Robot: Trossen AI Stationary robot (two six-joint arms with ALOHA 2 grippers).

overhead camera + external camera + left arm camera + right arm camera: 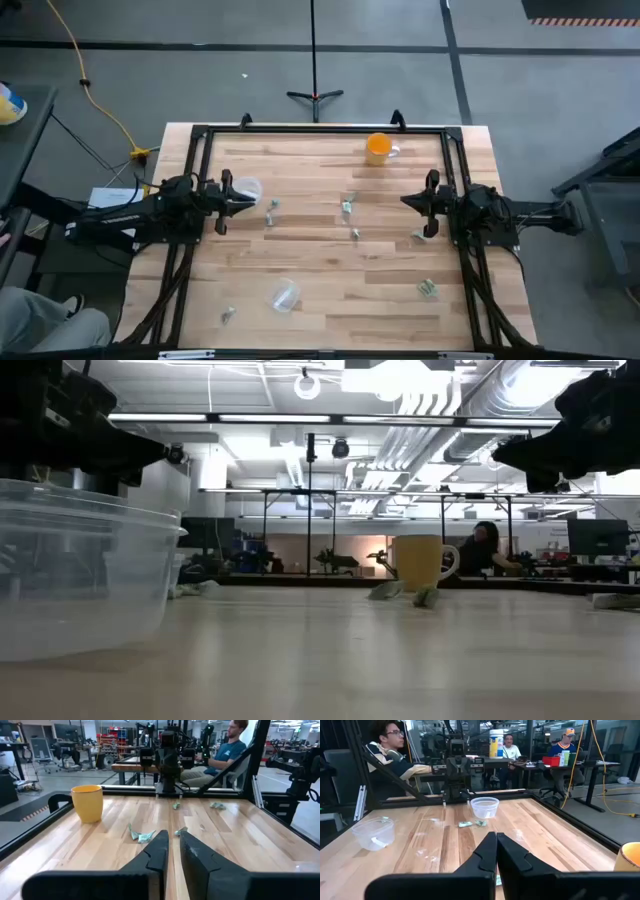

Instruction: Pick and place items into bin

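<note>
Several tiny silvery grey-green items lie scattered on the wooden table: one [272,207] near my left gripper, two mid-table [347,205] [354,233], one [418,237] by my right gripper, and two toward the near edge [428,288] [228,315]. A clear plastic bin [247,188] stands upright just beside my left gripper [245,200]. A second clear container [284,295] lies near the near edge. My left gripper [172,840] hovers slightly open above the table's left side. My right gripper [496,842] hovers shut at the right side [410,200]. Neither holds anything.
An orange mug [378,147] stands near the table's far edge, also in the left wrist view [87,802]. A black frame [320,130] runs round the table. The near clear container [80,570] fills the low view's left. People sit beyond the table.
</note>
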